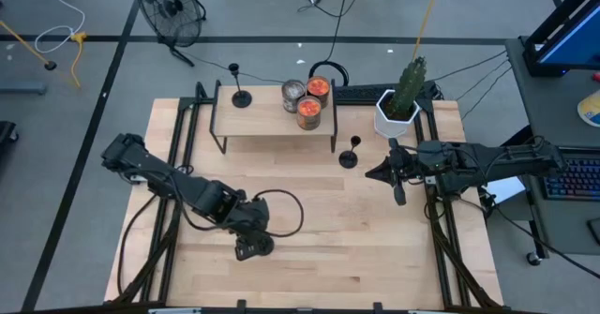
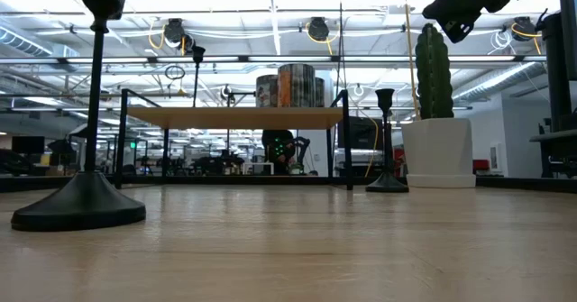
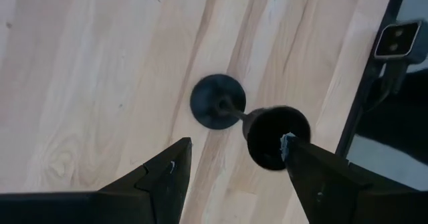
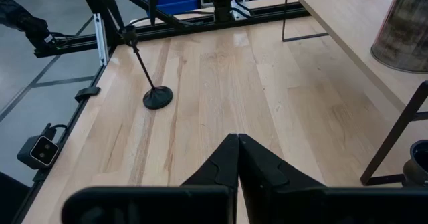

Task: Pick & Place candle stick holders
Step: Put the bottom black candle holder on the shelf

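Left gripper (image 1: 253, 248) hovers over a candle stick holder (image 1: 260, 246) well in front of the wooden shelf (image 1: 272, 117), fingers spread, cup top just touching one finger (image 3: 314, 177). Second holder (image 1: 349, 159) stands off the shelf's right front corner, third holder (image 1: 242, 98) on the shelf's left end. Right gripper (image 1: 398, 192) waits beside the potted cactus (image 1: 403, 98), fingers pressed together, holding nothing.

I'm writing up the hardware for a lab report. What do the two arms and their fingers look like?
Both arms are dark, near-black jointed links. A black cable loops beside the left arm's wrist, and more cables trail by the right arm's base. The left gripper has broad, wedge-shaped dark fingers, one with a pale scuff at its tip. The right gripper has matching matte-black tapered fingers.
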You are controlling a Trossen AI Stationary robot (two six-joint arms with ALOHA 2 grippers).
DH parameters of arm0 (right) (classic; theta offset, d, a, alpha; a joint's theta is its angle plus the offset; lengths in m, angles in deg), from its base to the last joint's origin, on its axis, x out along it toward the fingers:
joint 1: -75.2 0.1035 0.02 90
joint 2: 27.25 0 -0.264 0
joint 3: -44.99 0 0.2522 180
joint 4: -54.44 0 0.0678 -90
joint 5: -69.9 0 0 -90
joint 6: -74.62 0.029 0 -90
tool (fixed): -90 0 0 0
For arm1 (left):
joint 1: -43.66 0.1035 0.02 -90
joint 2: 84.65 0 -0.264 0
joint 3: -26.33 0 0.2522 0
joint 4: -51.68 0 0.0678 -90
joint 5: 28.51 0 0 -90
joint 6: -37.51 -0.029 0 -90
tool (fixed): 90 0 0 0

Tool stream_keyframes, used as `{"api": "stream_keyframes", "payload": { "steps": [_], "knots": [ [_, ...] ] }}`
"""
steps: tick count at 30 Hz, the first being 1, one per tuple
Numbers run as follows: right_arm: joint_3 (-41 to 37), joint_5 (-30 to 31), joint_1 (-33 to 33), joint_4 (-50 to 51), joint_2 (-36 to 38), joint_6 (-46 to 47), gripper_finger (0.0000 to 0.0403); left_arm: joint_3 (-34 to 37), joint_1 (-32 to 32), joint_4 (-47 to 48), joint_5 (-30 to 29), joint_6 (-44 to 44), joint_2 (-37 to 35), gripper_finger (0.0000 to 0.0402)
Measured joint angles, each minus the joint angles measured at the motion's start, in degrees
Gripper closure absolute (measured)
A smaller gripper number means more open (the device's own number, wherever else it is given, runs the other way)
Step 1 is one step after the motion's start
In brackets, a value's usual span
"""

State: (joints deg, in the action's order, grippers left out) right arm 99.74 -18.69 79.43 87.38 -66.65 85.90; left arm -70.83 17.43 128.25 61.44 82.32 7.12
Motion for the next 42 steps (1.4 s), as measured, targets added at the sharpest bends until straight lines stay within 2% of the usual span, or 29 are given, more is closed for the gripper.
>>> {"api": "stream_keyframes", "payload": {
  "steps": [11, 23, 32, 39, 42],
  "knots": [
    [0.00, 0.00, 0.00, 0.00, 0.00, 0.00, 0.0399, 0.00, 1.99, -0.05, 2.14, -1.47, 0.96, 0.0164],
    [-0.01, 0.00, 0.00, 1.23, -0.02, 0.00, 0.0399, 0.00, 3.09, -0.09, 3.06, -6.42, 0.96, 0.0303],
    [-0.02, 0.01, 0.00, 1.36, 0.00, 0.17, 0.0399, 0.14, 3.15, -0.40, 3.75, -8.39, 0.96, 0.0336],
    [-0.02, 0.01, 0.00, 1.36, 0.00, 0.20, 0.0399, 5.91, 3.25, -6.76, 9.60, -8.55, 0.82, 0.0385],
    [-0.02, 0.02, 0.01, 1.33, 0.00, 0.71, 0.0399, 6.44, 3.25, -7.36, 9.73, -8.13, 0.89, 0.0385]
  ]
}}
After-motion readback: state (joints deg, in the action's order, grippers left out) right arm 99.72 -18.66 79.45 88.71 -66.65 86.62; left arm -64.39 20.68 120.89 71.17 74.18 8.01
